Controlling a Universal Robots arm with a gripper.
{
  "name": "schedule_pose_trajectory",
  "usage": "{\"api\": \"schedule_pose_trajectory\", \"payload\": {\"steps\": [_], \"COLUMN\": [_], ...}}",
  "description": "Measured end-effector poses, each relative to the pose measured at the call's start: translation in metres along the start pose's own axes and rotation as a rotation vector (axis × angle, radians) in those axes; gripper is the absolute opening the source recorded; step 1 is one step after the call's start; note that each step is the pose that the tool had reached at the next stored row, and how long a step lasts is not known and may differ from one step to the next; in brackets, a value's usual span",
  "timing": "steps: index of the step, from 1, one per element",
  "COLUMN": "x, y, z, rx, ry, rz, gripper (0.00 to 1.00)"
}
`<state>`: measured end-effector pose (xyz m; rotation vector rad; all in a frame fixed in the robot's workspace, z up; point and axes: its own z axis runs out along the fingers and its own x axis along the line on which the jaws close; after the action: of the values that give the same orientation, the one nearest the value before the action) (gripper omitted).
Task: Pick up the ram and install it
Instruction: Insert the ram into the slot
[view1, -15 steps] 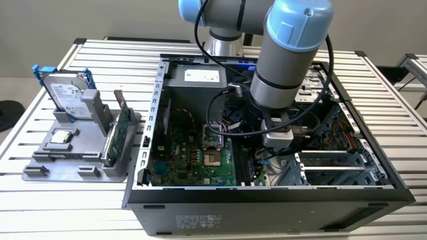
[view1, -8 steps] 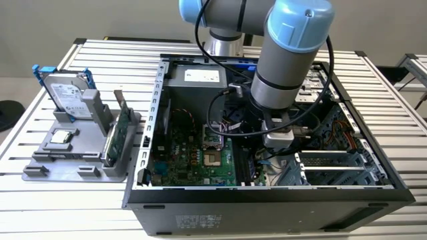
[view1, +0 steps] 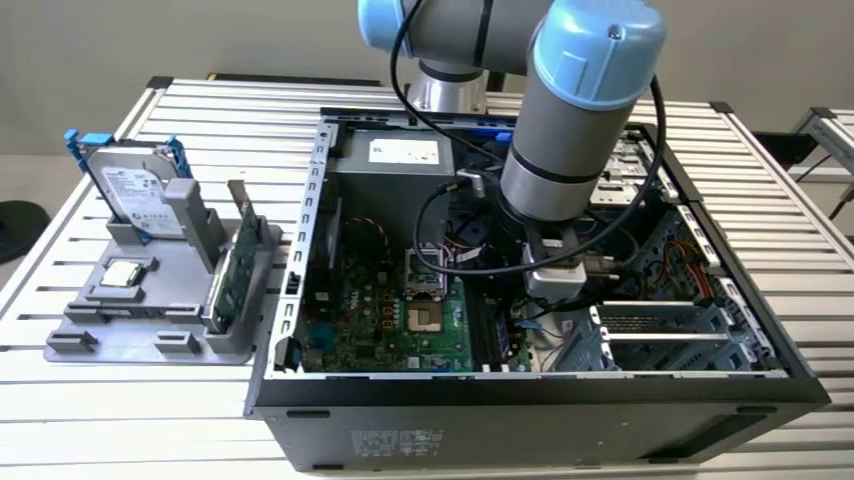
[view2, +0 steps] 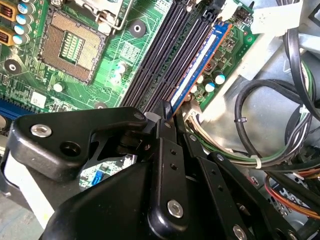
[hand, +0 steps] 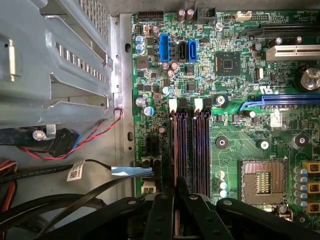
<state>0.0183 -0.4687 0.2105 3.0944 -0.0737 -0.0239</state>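
Gripping ram (view2: 200, 62): end effector (view2: 167, 112), label unreadable.

The gripper (view2: 167, 117) sits inside the computer case (view1: 534, 385), directly over the memory slots (hand: 190, 150), with the ram (view2: 197, 67) standing in the outermost slot just beyond its fingertips and the processor socket (view2: 75, 45) off to one side.

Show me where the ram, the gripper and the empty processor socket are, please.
ram (view2: 200, 65): second wrist view, its long upper edge.
gripper (view2: 162, 117): second wrist view, between its fingertips.
processor socket (view2: 75, 45): second wrist view, its contact field.
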Motion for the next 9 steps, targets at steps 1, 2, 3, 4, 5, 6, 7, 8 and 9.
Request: {"api": "schedule_pose_trajectory", "payload": {"steps": [1,2,3,4,5,6,7,8,9], "x": [0.0,0.0,0.0,0.0,0.0,0.0,0.0,0.0,0.0], "y": [0.0,0.0,0.0,0.0,0.0,0.0,0.0,0.0,-0.0001], "z": [0.0001,0.0002,0.0002,0.0003,0.0003,0.0004,0.0004,0.0005,0.0006], "rx": [0.0001,0.0002,0.0001,0.0002,0.0002,0.0002,0.0002,0.0002,0.0007], "ry": [0.0,0.0001,0.0,0.0,0.0001,0.0,0.0,0.0,0.0001], "rz": [0.0,0.0,0.0,0.0,0.0,0.0,0.0,0.0,0.0], "gripper": [0.0,0.0,0.0,0.0,0.0,0.0,0.0,0.0,0.0]}}
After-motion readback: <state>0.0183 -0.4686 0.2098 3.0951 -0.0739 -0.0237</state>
